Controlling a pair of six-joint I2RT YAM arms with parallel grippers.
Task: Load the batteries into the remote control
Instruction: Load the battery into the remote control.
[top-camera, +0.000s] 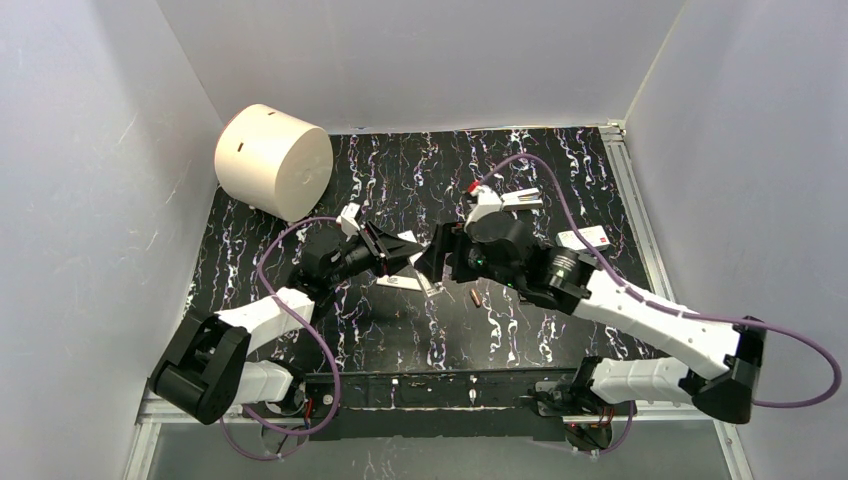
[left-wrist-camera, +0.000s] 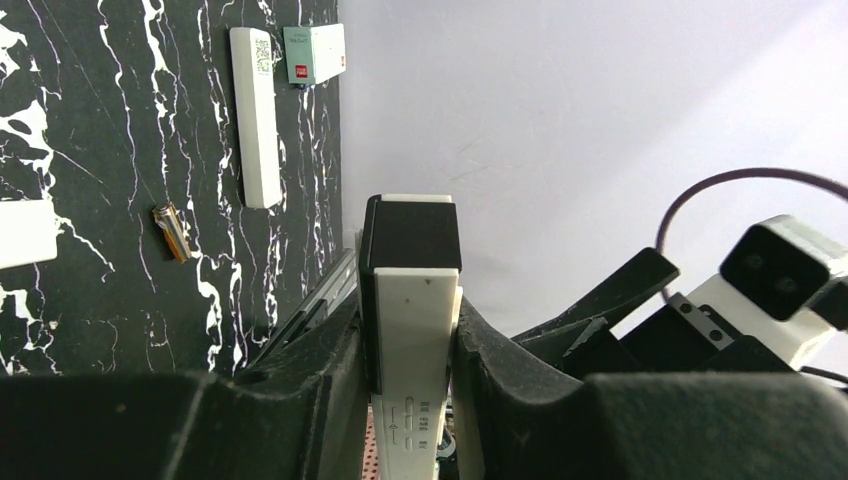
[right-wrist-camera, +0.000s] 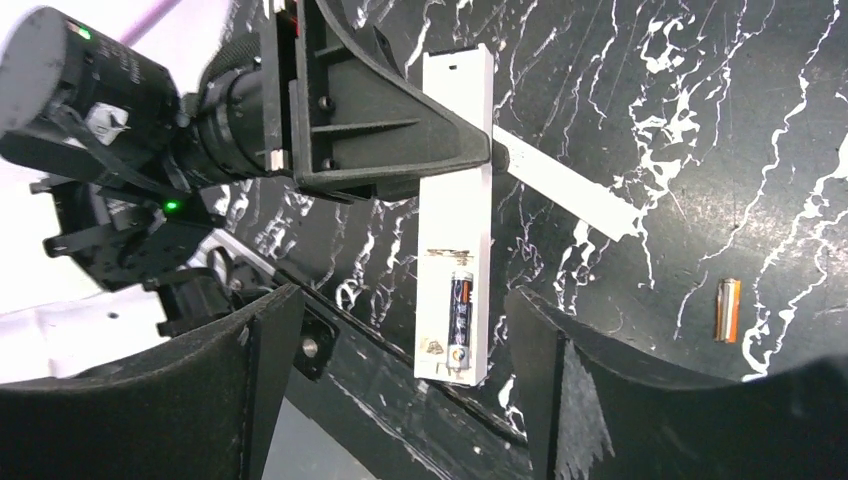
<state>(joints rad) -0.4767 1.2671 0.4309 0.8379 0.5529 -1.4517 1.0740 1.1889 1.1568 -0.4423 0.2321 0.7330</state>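
A: remote control (right-wrist-camera: 455, 225) orientation?
B: Long axis ran top-to-bottom mid-frame, left gripper (left-wrist-camera: 412, 320) clamped on it. Seated battery (right-wrist-camera: 460, 310) was at its lower end.
A: right gripper (right-wrist-camera: 400, 300)?
B: Jaws were apart. Loose battery (right-wrist-camera: 728, 310) lay lower right on the table (right-wrist-camera: 650, 100).

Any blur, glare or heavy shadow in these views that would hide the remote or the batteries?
Top view: evenly lit, no glare, though the loose battery is tiny. Left wrist view: the left pincer's fingers are dark and soft up close, the remote control sharp. Right wrist view: the seated battery is crisp, the right pincer's fingers in shadow.
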